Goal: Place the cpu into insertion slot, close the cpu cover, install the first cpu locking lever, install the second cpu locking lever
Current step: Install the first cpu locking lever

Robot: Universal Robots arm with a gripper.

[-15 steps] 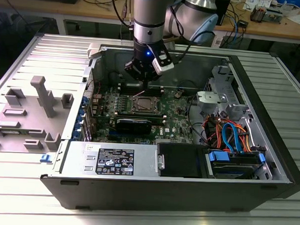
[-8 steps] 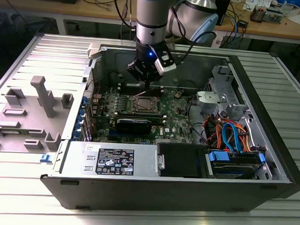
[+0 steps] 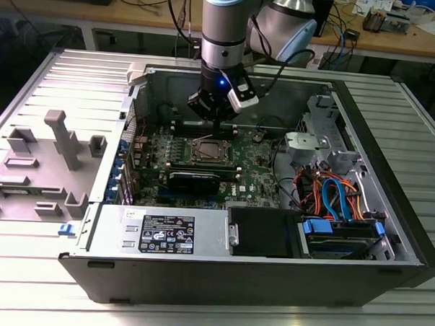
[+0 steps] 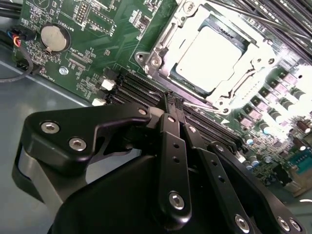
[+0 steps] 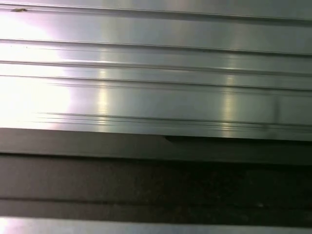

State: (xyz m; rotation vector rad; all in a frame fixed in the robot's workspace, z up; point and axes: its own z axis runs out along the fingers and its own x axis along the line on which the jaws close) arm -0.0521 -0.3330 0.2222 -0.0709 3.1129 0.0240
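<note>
Here, in the second wrist view, the gripper (image 4: 174,100) fills the foreground — its black fingers (image 4: 170,146) are drawn together to a narrow tip with no gap between them and nothing visibly held. The tip hangs over the long black memory slots (image 4: 146,92), just short of the insertion slot (image 4: 209,53). Beyond it the cpu (image 4: 209,51) lies flat in the socket, its pale metal top bright under the light and showing through the square window of the cpu cover (image 4: 251,48), which appears down around the chip. A thin wire lever (image 4: 207,105) runs along the socket's near edge, close beside the fingertip; whether they touch cannot be told.

In the exterior view the gripper (image 3: 216,120) stands upright inside the open computer case (image 3: 388,214), just behind the insertion slot (image 3: 207,149) on the green motherboard (image 3: 253,175). The first wrist view takes in ribbed metal table surface (image 5: 156,63).
</note>
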